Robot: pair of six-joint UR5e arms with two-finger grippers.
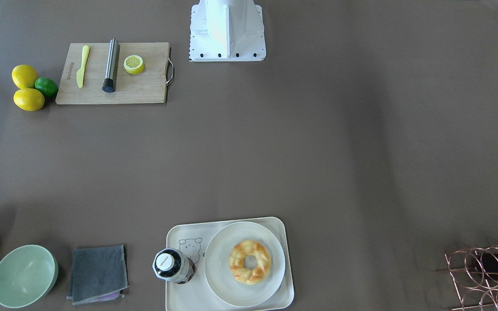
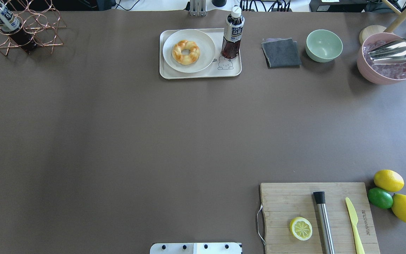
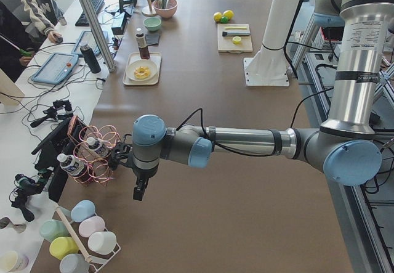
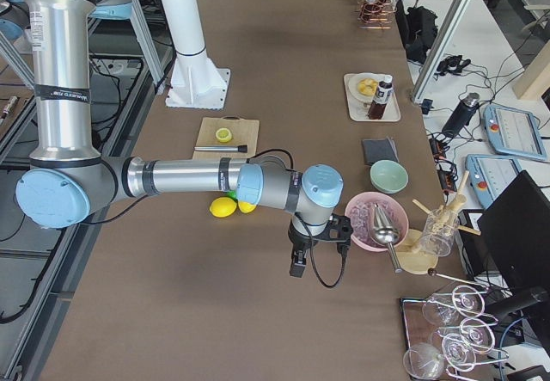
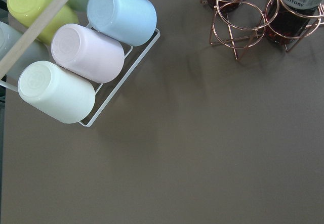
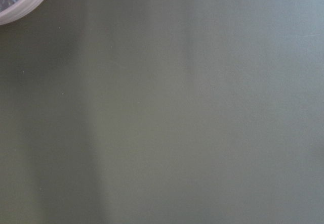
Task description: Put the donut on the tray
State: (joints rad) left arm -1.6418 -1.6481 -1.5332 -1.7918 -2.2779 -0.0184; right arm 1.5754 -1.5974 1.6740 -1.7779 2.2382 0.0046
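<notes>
The golden twisted donut (image 2: pixel 186 52) (image 1: pixel 250 261) lies on a round off-white plate (image 2: pixel 204 41), and the plate stands on the cream-white tray (image 2: pixel 236 72) (image 1: pixel 180 293) with the bear drawing. A dark tea bottle (image 2: pixel 232 33) stands upright on the tray beside the plate. My left gripper (image 3: pixel 140 191) hangs over the table's end near a copper bottle rack, far from the tray. My right gripper (image 4: pixel 298 267) hangs over the other end beside a pink ice bowl. Both show only in the side views, so I cannot tell whether they are open or shut.
A wooden cutting board (image 2: pixel 294 197) holds a lemon half (image 2: pixel 300 228), a steel rod and a yellow knife, with lemons and a lime (image 2: pixel 380 198) beside it. A grey cloth (image 2: pixel 281 53), a green bowl (image 2: pixel 324 45), the pink ice bowl (image 2: pixel 388 58) and the copper rack (image 2: pixel 19 28) line the far edge.
</notes>
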